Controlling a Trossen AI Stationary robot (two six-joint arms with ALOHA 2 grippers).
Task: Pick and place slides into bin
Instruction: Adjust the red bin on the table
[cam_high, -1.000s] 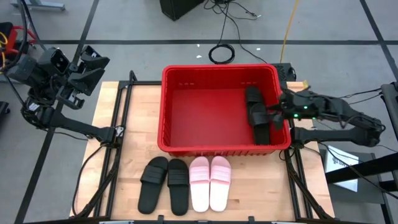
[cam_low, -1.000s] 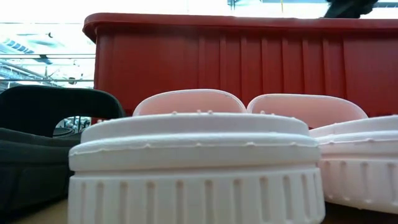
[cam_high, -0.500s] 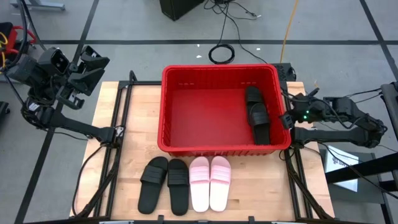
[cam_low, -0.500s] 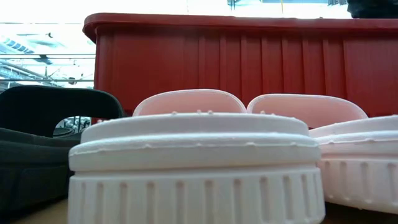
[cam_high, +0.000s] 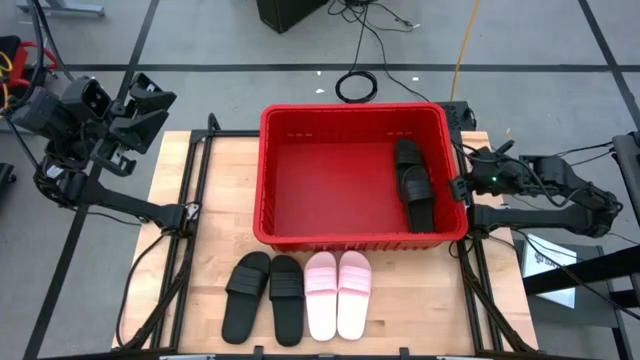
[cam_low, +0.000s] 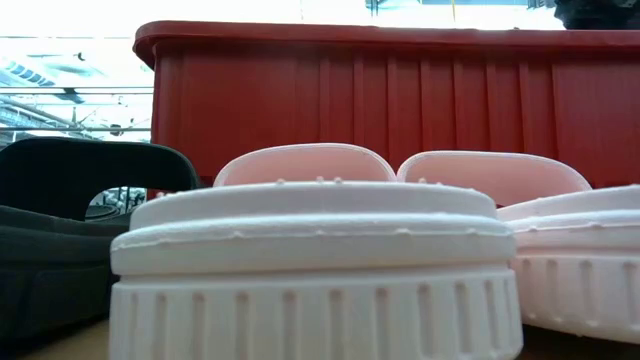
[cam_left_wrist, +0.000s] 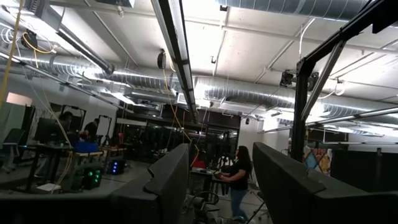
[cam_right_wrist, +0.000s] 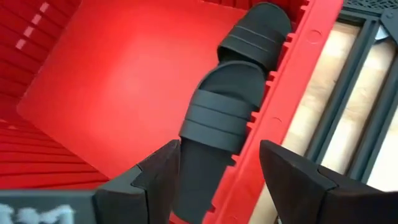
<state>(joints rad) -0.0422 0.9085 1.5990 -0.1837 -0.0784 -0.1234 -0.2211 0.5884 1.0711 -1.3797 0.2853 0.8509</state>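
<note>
Two black slides (cam_high: 413, 184) lie inside the red bin (cam_high: 352, 119), against its right wall. Another black pair (cam_high: 262, 296) and a pink pair (cam_high: 337, 294) sit side by side on the wooden surface (cam_high: 205, 250), just in front of the bin. The right gripper (cam_high: 458, 189) hangs released and empty just outside the bin's right rim. The left gripper (cam_high: 150, 98) is raised off at the far left, fingers apart, holding nothing.

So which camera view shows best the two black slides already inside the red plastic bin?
The right wrist view: the two black slides fill it, lying against the red plastic bin wall. The high view shows them smaller. The low view sees only the bin's outside; the left wrist view, nothing.
</note>
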